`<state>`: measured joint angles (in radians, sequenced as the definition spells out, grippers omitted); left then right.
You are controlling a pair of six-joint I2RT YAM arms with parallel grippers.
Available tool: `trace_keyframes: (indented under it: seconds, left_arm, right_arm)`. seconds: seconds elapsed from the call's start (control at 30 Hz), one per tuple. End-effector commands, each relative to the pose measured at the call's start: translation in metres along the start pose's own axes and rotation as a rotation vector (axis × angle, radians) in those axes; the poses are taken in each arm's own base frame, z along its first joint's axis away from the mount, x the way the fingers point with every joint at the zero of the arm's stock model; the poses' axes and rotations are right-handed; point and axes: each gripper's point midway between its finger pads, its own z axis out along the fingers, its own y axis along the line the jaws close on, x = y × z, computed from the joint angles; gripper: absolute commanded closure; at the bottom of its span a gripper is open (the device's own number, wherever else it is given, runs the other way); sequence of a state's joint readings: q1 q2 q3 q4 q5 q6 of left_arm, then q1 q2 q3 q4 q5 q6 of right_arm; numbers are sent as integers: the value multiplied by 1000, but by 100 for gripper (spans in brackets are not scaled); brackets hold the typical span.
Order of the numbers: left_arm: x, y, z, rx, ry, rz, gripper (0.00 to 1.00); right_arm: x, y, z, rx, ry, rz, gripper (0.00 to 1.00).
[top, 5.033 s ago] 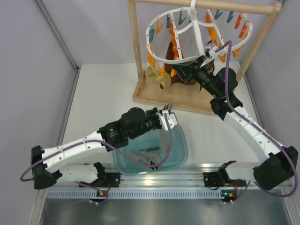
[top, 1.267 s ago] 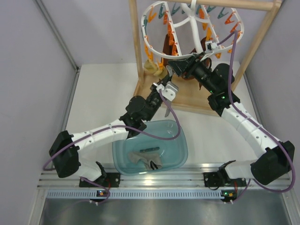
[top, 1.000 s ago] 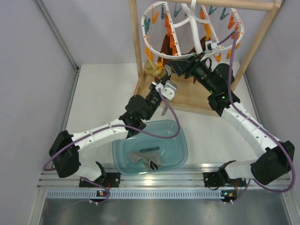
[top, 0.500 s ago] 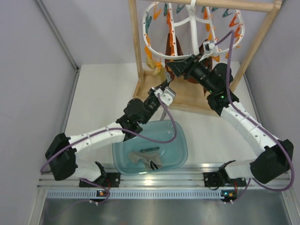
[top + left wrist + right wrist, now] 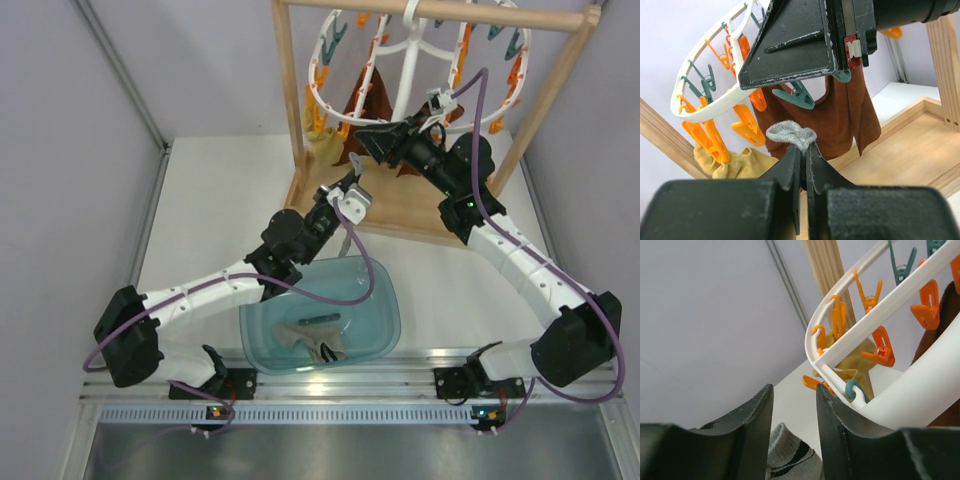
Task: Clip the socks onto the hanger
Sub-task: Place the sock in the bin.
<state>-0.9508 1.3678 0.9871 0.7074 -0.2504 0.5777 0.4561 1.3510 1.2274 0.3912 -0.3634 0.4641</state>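
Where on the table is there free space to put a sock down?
Bare table left of the rack, beyond the left arm. A smaller patch between the bin and the right arm. Crowded under the hanger: clips and hung socks.

The hanger point(image 5: 705, 107) is smooth, glossy white plastic, and its clips point(image 5: 747, 127) are glossy orange and teal plastic; the rack point(image 5: 942, 75) is pale bare wood with visible grain. The grey sock point(image 5: 790, 134) is fuzzy knit cloth, the brown socks point(image 5: 845, 117) are smoother matt cloth, and the mustard sock point(image 5: 737, 162) is soft and matt. The right gripper point(image 5: 794, 410) has matt black fingers point(image 5: 752, 425).
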Motion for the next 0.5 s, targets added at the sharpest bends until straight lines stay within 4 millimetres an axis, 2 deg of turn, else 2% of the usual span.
trace_keyframes:
  seconds: [0.0, 0.07, 0.1, 0.2, 0.23, 0.3, 0.33, 0.47]
  left_arm:
    - [-29, 19, -6, -19, -63, -26, 100]
    - [-40, 21, -13, 18, -77, -41, 100]
    - [-30, 7, -19, 104, -24, -34, 100]
    - [-47, 3, -43, 222, 8, -102, 100]
    - [-30, -10, -57, 300, 101, -103, 100]
    - [-25, -15, -75, 345, 145, -115, 100]
    - [-27, -20, -91, 394, 159, -135, 100]
    - [-21, -29, -124, 471, 253, -214, 100]
  right_arm:
    - [-39, 19, 3, -53, -107, -86, 62]
    - [-42, 21, 2, -54, -113, -88, 63]
    - [-42, 21, 2, -54, -113, -87, 63]
    - [-44, 22, 1, -53, -113, -87, 63]
    - [-44, 22, 0, -48, -113, -88, 63]
    - [-44, 22, -1, -47, -113, -91, 62]
    - [-44, 22, -1, -46, -114, -93, 63]
    - [-45, 21, -2, -38, -113, -96, 63]
